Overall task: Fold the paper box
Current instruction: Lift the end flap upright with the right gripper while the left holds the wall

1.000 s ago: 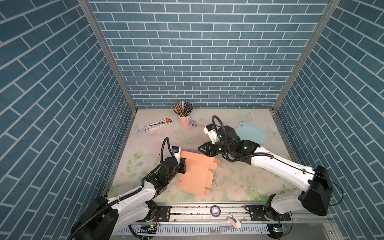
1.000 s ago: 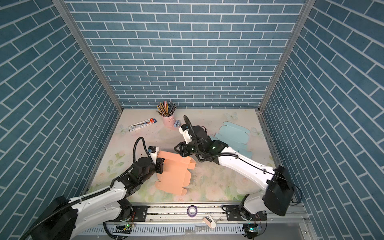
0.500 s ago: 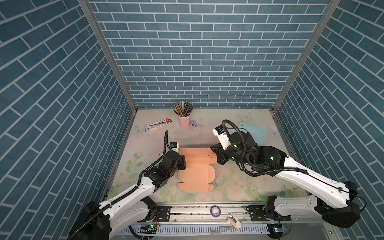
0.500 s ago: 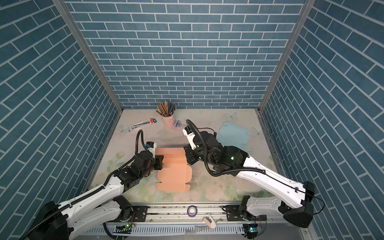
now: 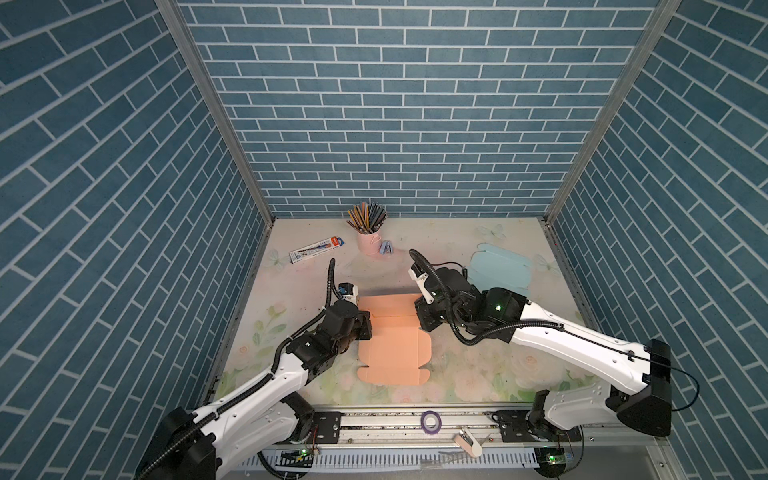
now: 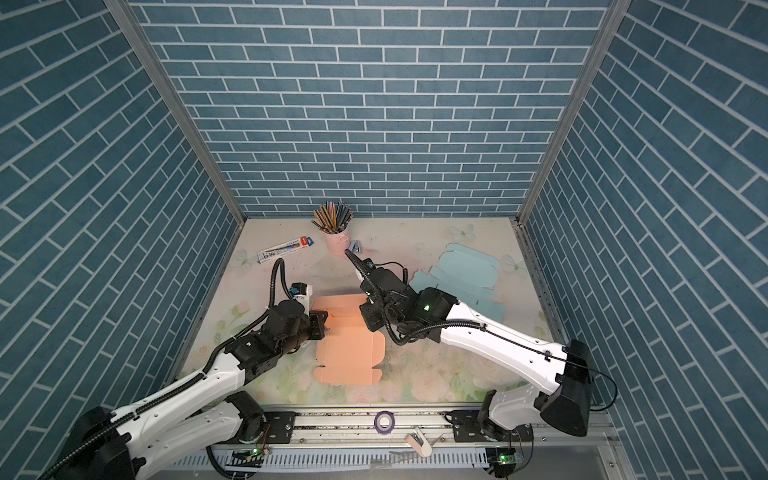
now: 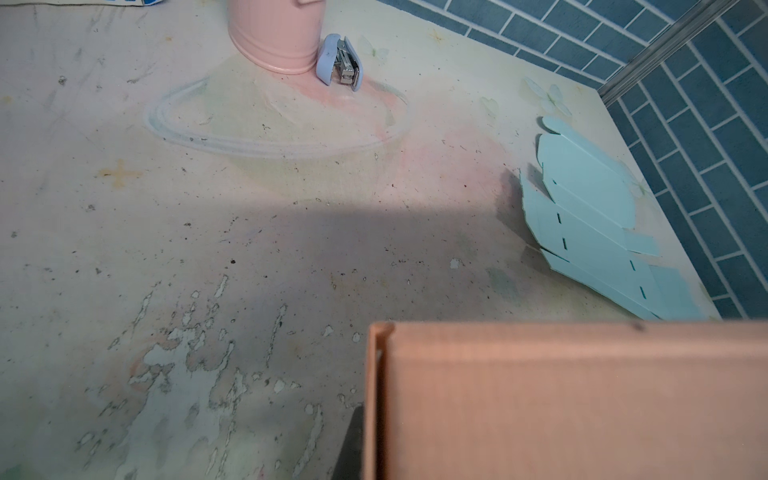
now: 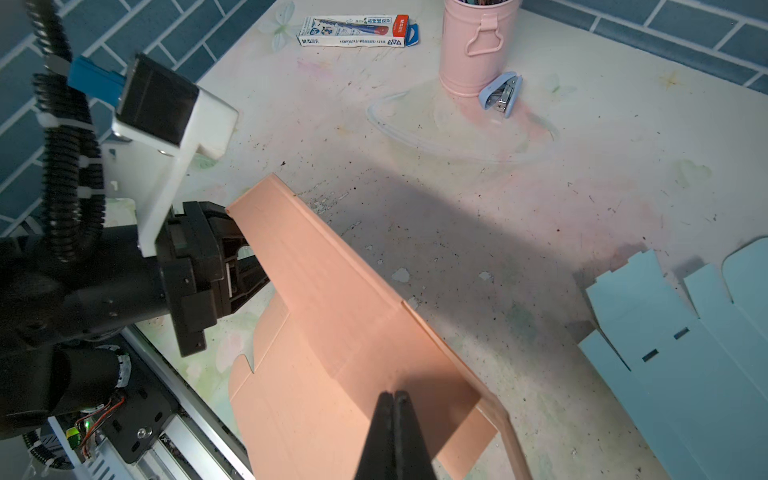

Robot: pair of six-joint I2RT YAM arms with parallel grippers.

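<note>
The orange paper box [image 5: 392, 349] [image 6: 349, 353] lies as a flat blank mid-table, its far panel [image 8: 332, 291] folded up. My left gripper [image 5: 368, 326] [image 6: 322, 324] is at the panel's left end, and the right wrist view shows the left gripper [image 8: 245, 257] shut on that edge. The left wrist view shows the paper box [image 7: 561, 395] close up, and its own jaws are hidden. At the panel's right end is my right gripper [image 5: 422, 322] [image 6: 368, 320] [image 8: 394, 395], shut. Its tips are together above the panel, with nothing visible between them.
A light blue flat blank [image 5: 500, 272] lies at the back right, close behind my right arm. A pink pencil cup [image 5: 368, 239], a blue stapler [image 5: 386, 248] and a pen box [image 5: 316, 249] stand along the back. A purple tape roll [image 5: 430, 422] sits on the front rail.
The orange blank has swung from skewed to square with the table. My right gripper shifted to the panel's right end and closed. The left gripper kept its hold.
</note>
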